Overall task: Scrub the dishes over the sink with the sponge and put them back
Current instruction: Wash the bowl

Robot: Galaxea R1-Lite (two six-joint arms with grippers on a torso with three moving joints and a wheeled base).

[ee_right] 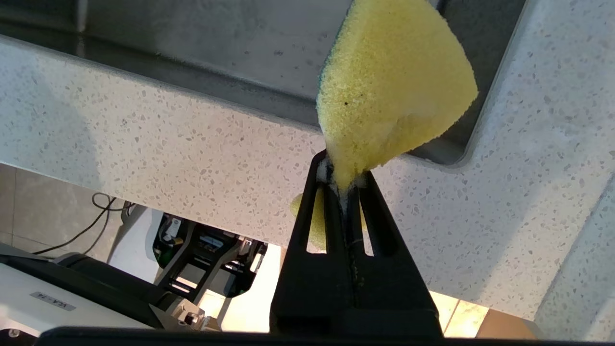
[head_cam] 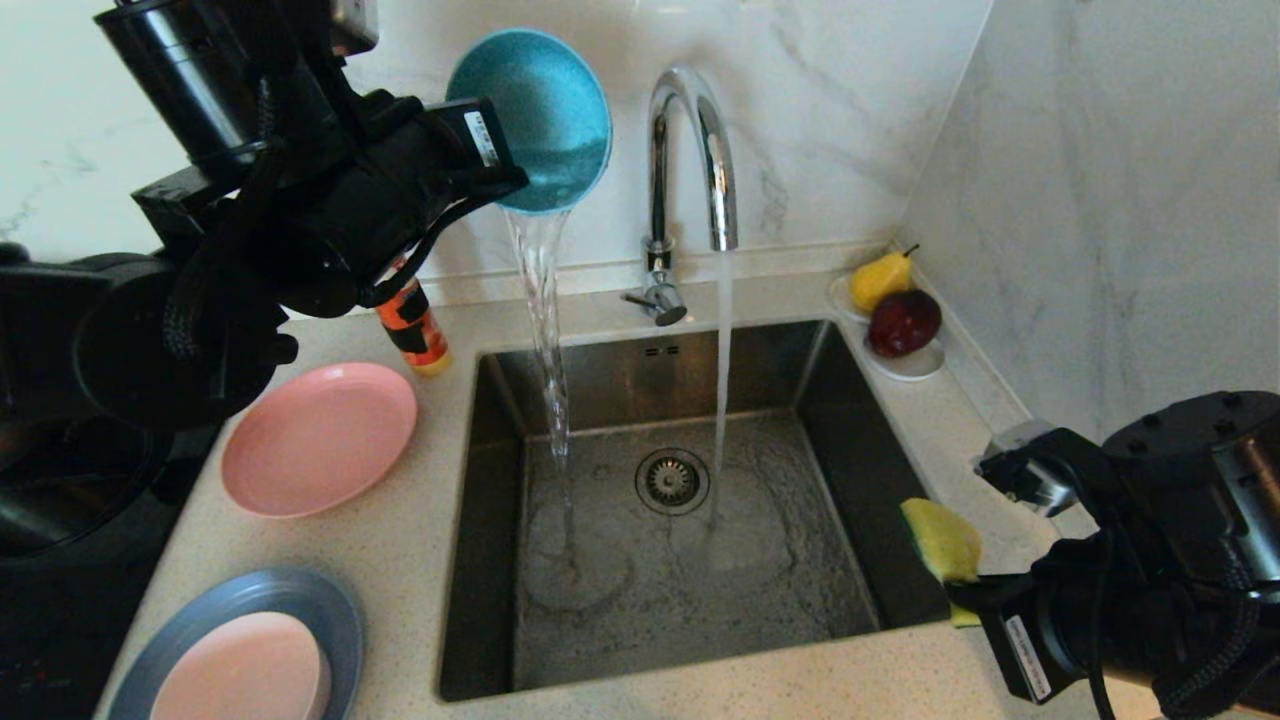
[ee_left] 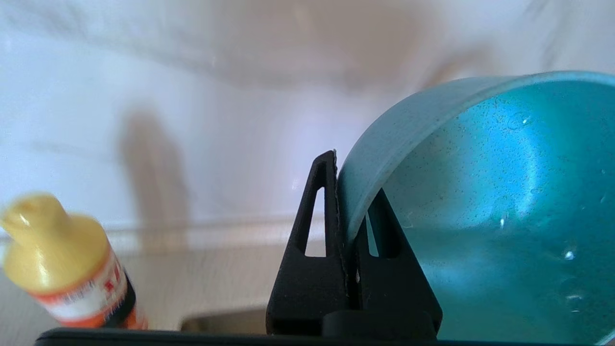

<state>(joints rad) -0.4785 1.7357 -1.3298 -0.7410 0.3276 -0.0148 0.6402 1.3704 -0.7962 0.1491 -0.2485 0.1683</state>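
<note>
Left arm [head_cam: 300, 200] raised high with jaws clamped; right arm [head_cam: 1150, 580] low, jaws pinched together.

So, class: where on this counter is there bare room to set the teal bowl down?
Bare counter lies between the salmon-pink plate, the grey-blue plate and the sink. The front strip below the sink is free too. The far right corner, by the fruit saucer, is crowded.

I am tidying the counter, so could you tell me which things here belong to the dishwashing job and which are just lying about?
Job: teal bowl in left gripper, sponge in right gripper, sink, salmon-pink plate, grey-blue plate, pale pink bowl.
Lying about: soap bottle, fruit saucer.
</note>
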